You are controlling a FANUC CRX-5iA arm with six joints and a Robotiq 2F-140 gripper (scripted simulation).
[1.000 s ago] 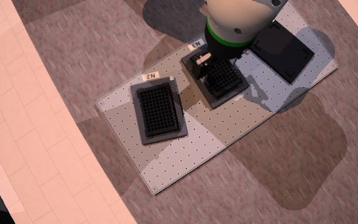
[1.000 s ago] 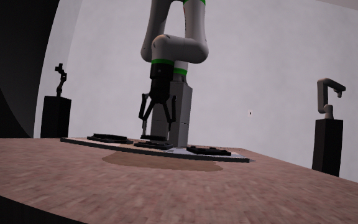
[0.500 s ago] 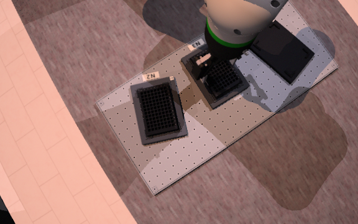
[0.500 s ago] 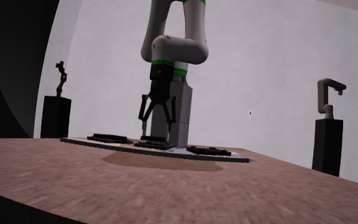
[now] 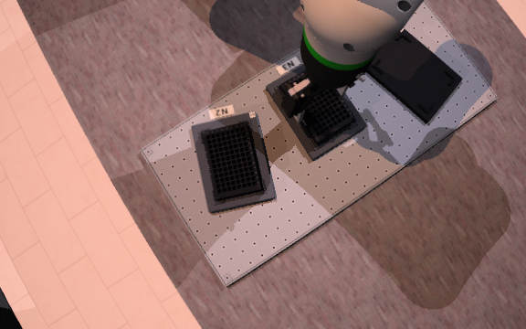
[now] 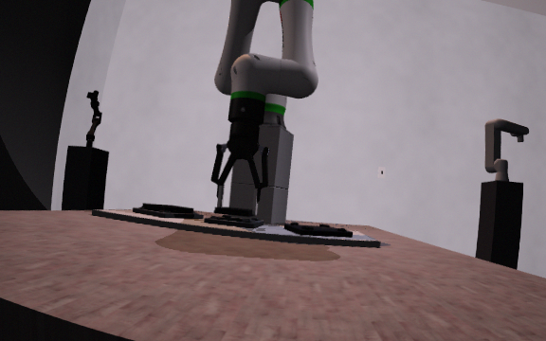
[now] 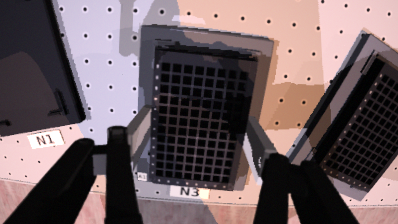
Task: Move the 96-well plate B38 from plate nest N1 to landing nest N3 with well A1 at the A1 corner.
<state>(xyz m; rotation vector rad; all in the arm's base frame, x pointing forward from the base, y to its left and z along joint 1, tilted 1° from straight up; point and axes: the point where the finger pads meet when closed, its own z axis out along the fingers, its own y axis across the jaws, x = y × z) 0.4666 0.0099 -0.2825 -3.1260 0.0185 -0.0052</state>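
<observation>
You have two black 96-well plates and three nests: plate B38 [image 7: 200, 115] lies over the grey landing nest N3 [image 7: 150, 35], with the black gripper [image 7: 200, 140] clamped on its long sides. Plate B83 [image 5: 232, 161] sits well apart on nest N2 [image 5: 199, 137], and dark nest N1 [image 5: 414, 73] lies just beside N3. The wrist view shows B38 whole, while the top view hides part of it under the arm.
</observation>
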